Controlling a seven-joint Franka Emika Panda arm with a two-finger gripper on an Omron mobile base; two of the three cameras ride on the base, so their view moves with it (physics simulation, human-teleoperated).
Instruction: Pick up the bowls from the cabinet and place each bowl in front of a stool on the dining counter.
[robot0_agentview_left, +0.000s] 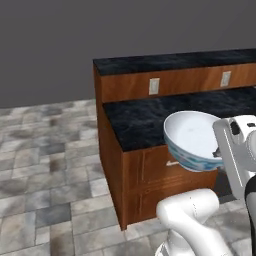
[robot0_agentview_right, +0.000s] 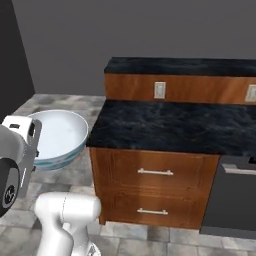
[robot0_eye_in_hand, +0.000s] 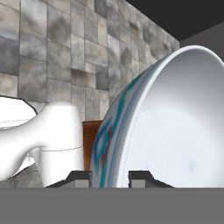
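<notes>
One bowl (robot0_agentview_left: 192, 140), white inside with a blue painted band outside, is held in the air by the gripper (robot0_eye_in_hand: 109, 178), whose two fingers pinch the rim between them, one inside the wall and one outside. In the left base view the bowl hangs in front of the lower worktop (robot0_agentview_left: 150, 120), above its wooden drawer fronts; in the right base view the bowl (robot0_agentview_right: 57, 137) sits left of that worktop's corner (robot0_agentview_right: 165, 125), over the tiled floor (robot0_agentview_right: 55, 102). The bowl is tilted, its mouth facing up and partly toward the cameras. The hand's white body hides the grasped rim in both base views. Behind the lower worktop rises one higher black-topped counter (robot0_agentview_left: 170, 62) with two wall sockets (robot0_agentview_left: 154, 86). Two drawer handles (robot0_agentview_right: 155, 172) show in the right base view.
</notes>
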